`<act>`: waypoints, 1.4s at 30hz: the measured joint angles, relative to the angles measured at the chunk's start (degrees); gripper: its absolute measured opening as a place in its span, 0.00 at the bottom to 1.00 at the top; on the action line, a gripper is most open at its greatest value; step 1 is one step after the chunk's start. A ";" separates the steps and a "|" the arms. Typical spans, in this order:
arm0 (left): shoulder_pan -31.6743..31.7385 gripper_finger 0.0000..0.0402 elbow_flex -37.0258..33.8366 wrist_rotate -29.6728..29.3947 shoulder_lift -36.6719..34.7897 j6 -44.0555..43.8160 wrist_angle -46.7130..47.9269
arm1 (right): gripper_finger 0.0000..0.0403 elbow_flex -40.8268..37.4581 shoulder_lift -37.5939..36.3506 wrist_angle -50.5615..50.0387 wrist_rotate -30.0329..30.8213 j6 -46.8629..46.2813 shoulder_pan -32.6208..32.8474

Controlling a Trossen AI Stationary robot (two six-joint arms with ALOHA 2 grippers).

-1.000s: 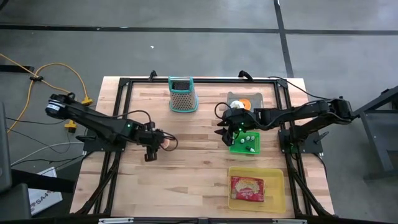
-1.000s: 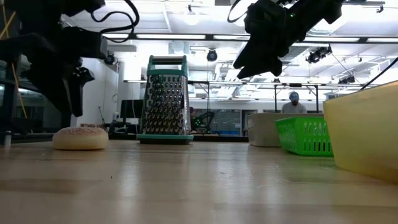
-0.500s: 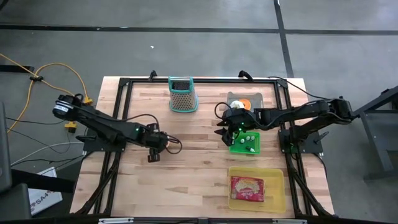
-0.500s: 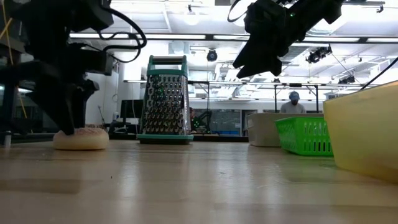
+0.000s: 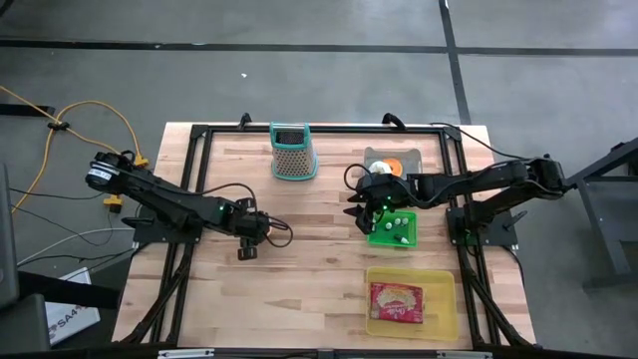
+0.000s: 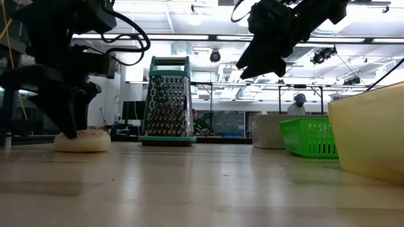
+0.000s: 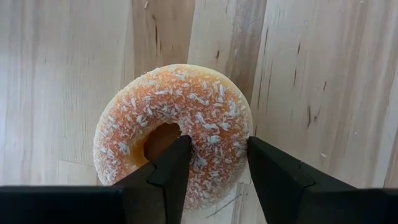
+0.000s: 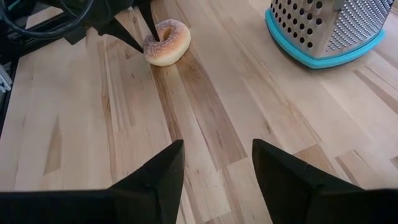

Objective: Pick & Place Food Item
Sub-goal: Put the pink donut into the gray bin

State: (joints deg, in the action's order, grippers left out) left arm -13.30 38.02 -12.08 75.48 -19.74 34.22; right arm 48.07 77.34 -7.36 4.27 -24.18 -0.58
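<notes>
Since a second ago: left arm reached further out over the table and dropped its gripper down onto the donut; right arm hasn't budged.
Donut: sugar-dusted ring donut [image 7: 174,134] lying flat on the bare wooden table [image 5: 319,269], left-of-centre, well apart from everything else.
Left gripper: left gripper [image 7: 214,165] is right down on the donut, one finger poked into the hole and the other just past the outer edge, so the ring sits between them. Fingers spread, not squeezing yet as far as I can see; donut's on the wood.
Right gripper: right gripper [image 8: 214,171] hangs above the table near the green basket [image 5: 392,230], fingers apart, nothing in them.
Grater: box grater [image 5: 292,152] with a teal base stands upright at the far edge.
Other stuff: grey tray [image 5: 392,160] with an orange thing beyond the basket, yellow bin [image 5: 411,302] holding a red packet at the near right.
Background: a person [image 6: 299,104] way back in the room.
</notes>
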 joint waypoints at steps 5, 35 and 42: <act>0.00 0.31 -0.04 -0.04 0.02 -0.51 -0.03 | 0.44 0.00 0.00 0.36 0.00 -0.27 0.36; 0.02 0.27 -0.02 2.59 -4.76 -0.86 -2.76 | 0.44 0.00 0.01 0.77 0.26 -1.22 1.38; 0.02 0.27 0.04 2.58 -4.72 -0.86 -2.62 | 0.44 0.00 0.02 0.95 0.26 -1.24 1.38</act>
State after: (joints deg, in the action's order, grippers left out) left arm -13.28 38.06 -9.50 70.76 -20.60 31.59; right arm 48.07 77.36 -6.41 4.54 -25.42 0.80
